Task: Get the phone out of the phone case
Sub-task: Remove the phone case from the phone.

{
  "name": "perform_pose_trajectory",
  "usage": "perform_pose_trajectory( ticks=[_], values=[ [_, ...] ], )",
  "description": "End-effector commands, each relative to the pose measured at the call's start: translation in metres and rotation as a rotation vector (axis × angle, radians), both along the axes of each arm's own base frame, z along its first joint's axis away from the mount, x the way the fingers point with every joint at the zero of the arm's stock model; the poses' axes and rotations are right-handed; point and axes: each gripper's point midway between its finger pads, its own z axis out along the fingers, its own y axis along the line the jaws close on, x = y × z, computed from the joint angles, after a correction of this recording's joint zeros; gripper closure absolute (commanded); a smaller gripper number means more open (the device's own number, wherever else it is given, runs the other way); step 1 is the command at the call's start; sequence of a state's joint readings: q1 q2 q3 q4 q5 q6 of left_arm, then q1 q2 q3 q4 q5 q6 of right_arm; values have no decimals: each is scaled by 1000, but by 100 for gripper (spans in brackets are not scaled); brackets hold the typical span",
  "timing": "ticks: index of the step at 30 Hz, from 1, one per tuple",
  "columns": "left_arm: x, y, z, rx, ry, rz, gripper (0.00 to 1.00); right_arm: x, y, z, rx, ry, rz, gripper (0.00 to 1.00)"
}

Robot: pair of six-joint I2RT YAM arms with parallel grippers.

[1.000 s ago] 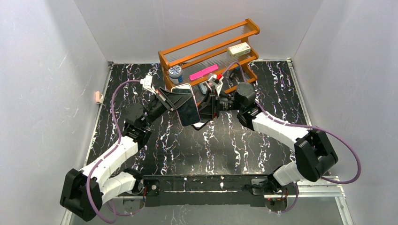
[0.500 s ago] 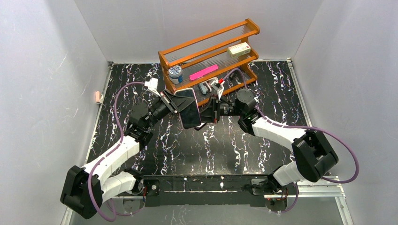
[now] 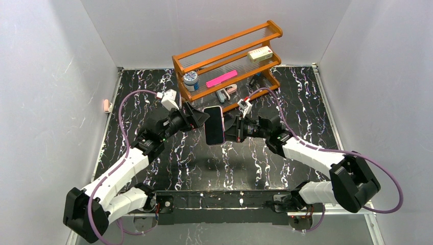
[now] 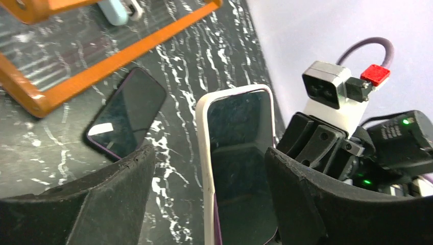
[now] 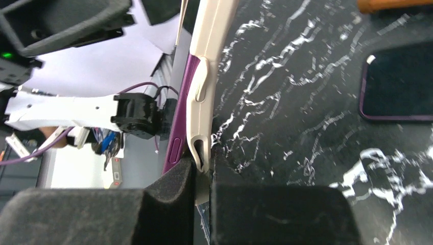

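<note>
Phone [image 4: 240, 153]: dark glass face, purple body, seated in a cream phone case [image 4: 201, 153] whose rim wraps the top and one long side. Edge-on from the right wrist, the purple side with its button lies just beside the cream rim. The cased phone hangs above the black marbled table [image 4: 214, 56], between the two claws. Right claw [image 5: 202, 178]: pads pressed together, pinching the cream rim at its near end. Left claw [image 4: 208, 151]: spread wide, one finger on each side, with the phone standing in the gap. The finger on the rim side is apart from it. The other is close to the phone's edge; contact cannot be told. An orange rack [image 4: 117, 56] stands beyond the left claw.
</note>
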State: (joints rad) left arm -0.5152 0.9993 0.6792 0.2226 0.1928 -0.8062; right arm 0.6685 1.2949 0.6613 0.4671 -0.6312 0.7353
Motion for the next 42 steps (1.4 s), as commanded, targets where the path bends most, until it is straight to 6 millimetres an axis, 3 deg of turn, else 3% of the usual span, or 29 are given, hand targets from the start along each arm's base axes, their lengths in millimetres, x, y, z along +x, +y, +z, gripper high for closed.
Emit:
perform_pose_trajectory(
  ticks=[1, 9, 19, 26, 31, 42],
  values=[
    [2, 20, 2, 174, -60, 65, 23, 13, -13, 4, -38, 7, -145, 99],
    [-11, -4, -11, 403, -108, -8, 25, 22, -23, -15, -135, 117, -259, 99],
    [-39, -48, -23, 726, -254, -77, 28, 22, -26, -17, -145, 181, -304, 99],
    [-51, -71, -29, 842, -306, -96, 29, 21, -25, -22, -151, 208, -301, 99],
    [-47, -77, -39, 922, -303, -68, 30, 21, -24, -21, -149, 203, -301, 99],
    [-45, -70, -53, 1077, -302, -40, 34, 21, -27, -15, -145, 182, -314, 99]
  ],
)
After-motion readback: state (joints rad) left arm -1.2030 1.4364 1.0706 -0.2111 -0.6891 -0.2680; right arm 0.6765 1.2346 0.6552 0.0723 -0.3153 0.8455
